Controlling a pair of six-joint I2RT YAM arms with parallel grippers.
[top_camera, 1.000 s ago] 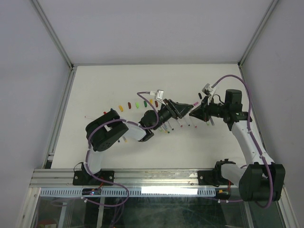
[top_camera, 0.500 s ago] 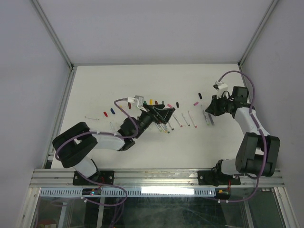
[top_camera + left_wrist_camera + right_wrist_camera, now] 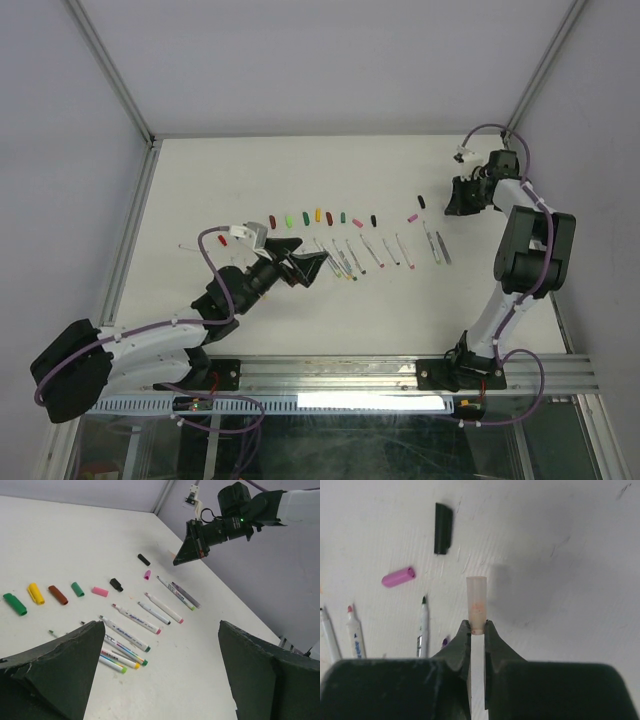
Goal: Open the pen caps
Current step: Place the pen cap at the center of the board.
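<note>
The right gripper (image 3: 476,627) was pressed together on a small, pale, translucent plastic pen cap (image 3: 476,600) with a faint orange tint. It pinched only the cap's lower end, so most of the cap stood out beyond the fingertips. This was near the far right of the white surface (image 3: 75,535), and the shadow beside the cap suggested it was held off the surface. Just beyond it lay a short black plastic cap (image 3: 443,528) and a pink tubular cap (image 3: 398,577), apart from each other.

The left gripper (image 3: 161,626) hung spread wide and held nothing. It hovered over the slim white pen barrels (image 3: 136,620), which lay uncapped with their coloured tips bare. Behind them was a loose row of coloured bullet-shaped caps (image 3: 57,594): green, yellow, maroon, green again and pink.

The caps looked very light, hard and smooth. They would probably roll if nudged and slip out of a shallow pinch. A grip across the middle of the round body, with the fingers square to its length, should hold better than one at the rim. With so little of the pale cap caught, it could swivel or pop free during a quick move.
</note>
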